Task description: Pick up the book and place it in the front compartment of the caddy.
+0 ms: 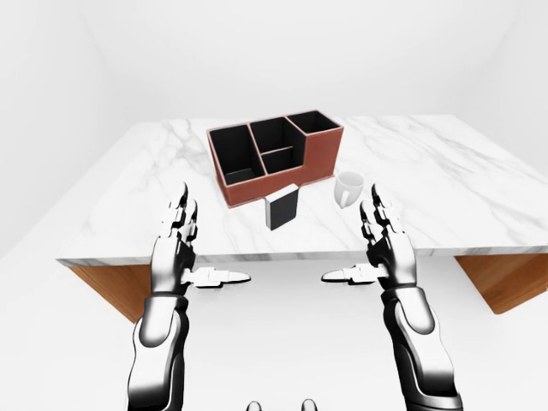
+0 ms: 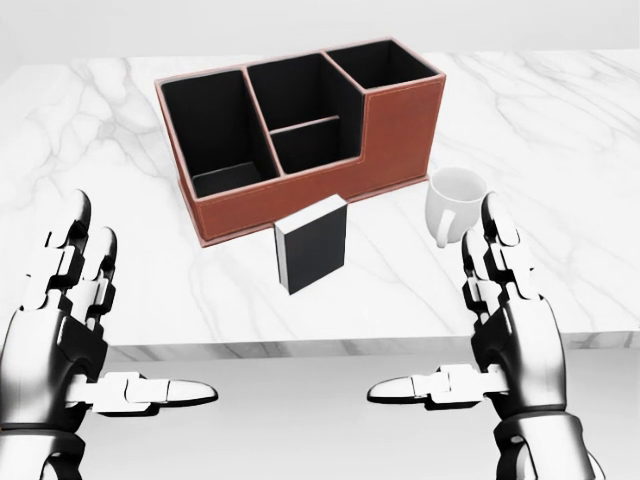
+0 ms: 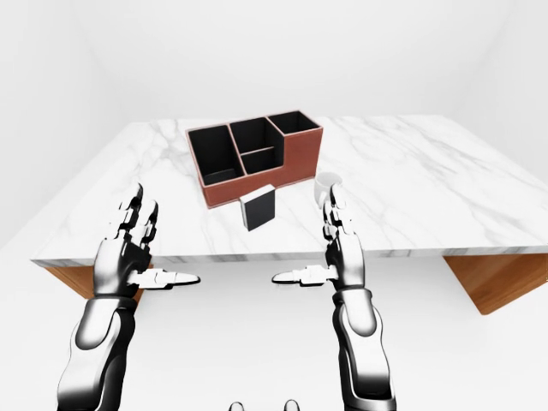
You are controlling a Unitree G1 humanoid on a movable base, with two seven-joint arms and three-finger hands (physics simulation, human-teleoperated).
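Both robot hands were held wide open, fingers raised and thumbs pointed inward — the left robot hand (image 2: 75, 330) and the right robot hand (image 2: 495, 330) touched nothing and reached up past the tabletop (image 2: 560, 150) edge in the head view. The book (image 2: 311, 243) was seen upright on the marble, just beside the caddy (image 2: 300, 130) — a white mug (image 2: 452, 205) stood at its right.

Mug (image 2: 452, 201) handle just left of right hand (image 2: 500, 330)
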